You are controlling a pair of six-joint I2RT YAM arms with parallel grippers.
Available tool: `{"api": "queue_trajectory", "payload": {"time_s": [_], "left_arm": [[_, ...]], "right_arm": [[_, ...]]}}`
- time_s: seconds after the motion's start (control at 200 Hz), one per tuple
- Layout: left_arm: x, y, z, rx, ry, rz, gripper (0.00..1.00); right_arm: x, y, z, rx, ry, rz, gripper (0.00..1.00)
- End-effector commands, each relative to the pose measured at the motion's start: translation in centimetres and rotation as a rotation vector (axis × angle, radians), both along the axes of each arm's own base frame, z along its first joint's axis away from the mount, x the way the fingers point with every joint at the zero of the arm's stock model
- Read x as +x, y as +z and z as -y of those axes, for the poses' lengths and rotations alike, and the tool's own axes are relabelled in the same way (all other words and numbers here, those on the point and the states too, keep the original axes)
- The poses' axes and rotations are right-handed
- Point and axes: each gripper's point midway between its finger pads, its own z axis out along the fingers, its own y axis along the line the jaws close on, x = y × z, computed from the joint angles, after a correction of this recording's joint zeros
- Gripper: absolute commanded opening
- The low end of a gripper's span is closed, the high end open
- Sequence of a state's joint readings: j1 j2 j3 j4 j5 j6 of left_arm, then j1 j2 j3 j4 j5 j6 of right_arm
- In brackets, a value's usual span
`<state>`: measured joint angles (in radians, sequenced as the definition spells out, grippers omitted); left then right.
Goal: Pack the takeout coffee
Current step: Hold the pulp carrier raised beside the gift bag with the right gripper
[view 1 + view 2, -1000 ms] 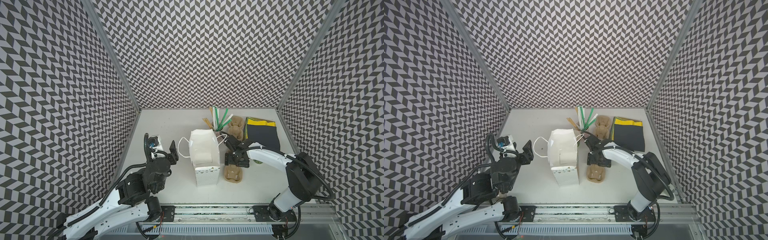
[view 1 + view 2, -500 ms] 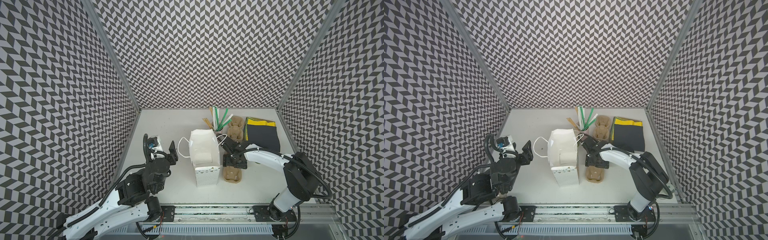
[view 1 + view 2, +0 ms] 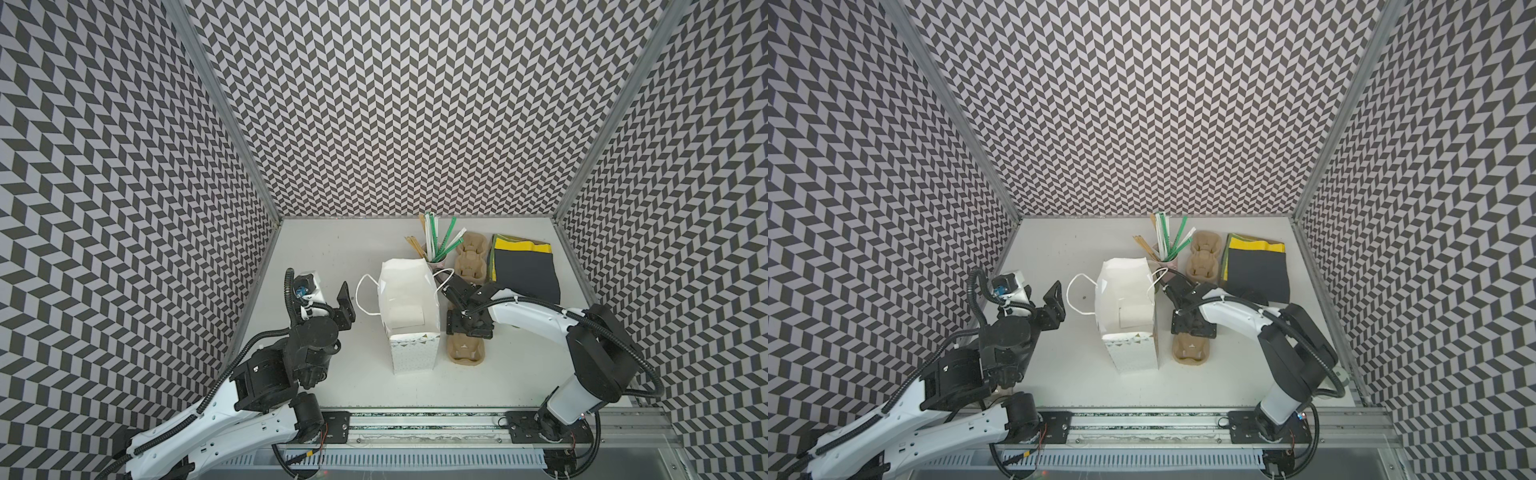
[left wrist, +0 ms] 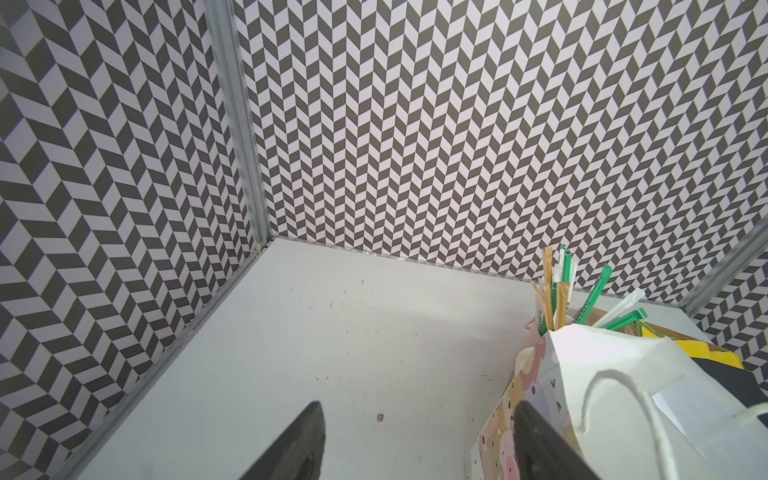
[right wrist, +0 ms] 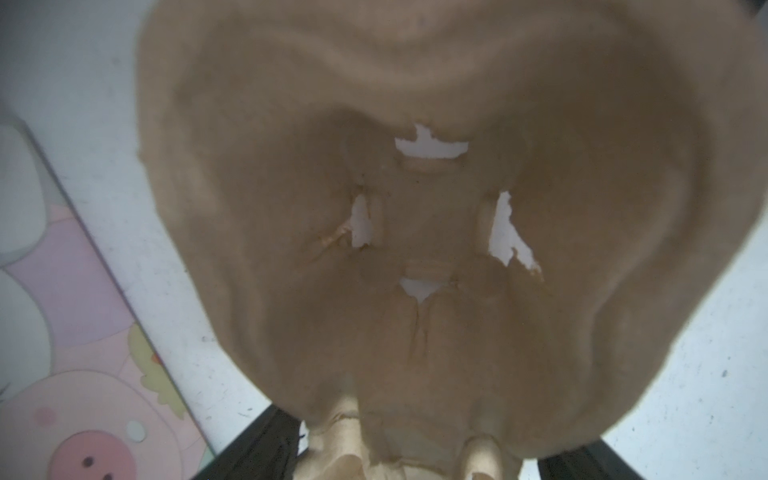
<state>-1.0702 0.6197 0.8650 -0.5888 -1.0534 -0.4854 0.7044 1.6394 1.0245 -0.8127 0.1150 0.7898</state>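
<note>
just beside the white bag [image 3: 409, 299], right gripper [image 3: 467, 328] straddles the cardboard carrier [image 3: 465, 354].

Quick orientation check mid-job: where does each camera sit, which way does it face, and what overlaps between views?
Top views: high over the front rail, looking down on the table; both arms show, with the white bag mid-table.
Left wrist: on the left arm, facing the back corner; left gripper fingers open at the frame's edge.
Right wrist: pointing straight down, close over the near cup carrier; right gripper tips barely visible.
Shared: bag and straws appear in left wrist and top views.
</note>
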Motion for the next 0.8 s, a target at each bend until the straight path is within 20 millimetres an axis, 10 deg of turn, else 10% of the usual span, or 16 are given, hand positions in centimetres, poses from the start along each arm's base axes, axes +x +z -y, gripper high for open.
{"api": "queue_trajectory", "payload": {"time_s": [0.0,0.521,0.796], "left_arm": [[0.1,0.1,-0.5,-0.004,0.027,0.014,0.72],[0.1,0.1,-0.2,-0.012,0.008,0.01,0.72],[0.0,0.3,0.0,-0.055,-0.012,0.004,0.72]], "right_arm": [[-0.7,0.3,0.1,0.012,0.013,0.0,0.83],[-1.2,6.5,1.2,0.049,0.074,0.107,0.8],[-1.0,14.1,1.2,0.118,0.097,0.226,0.79]]}}
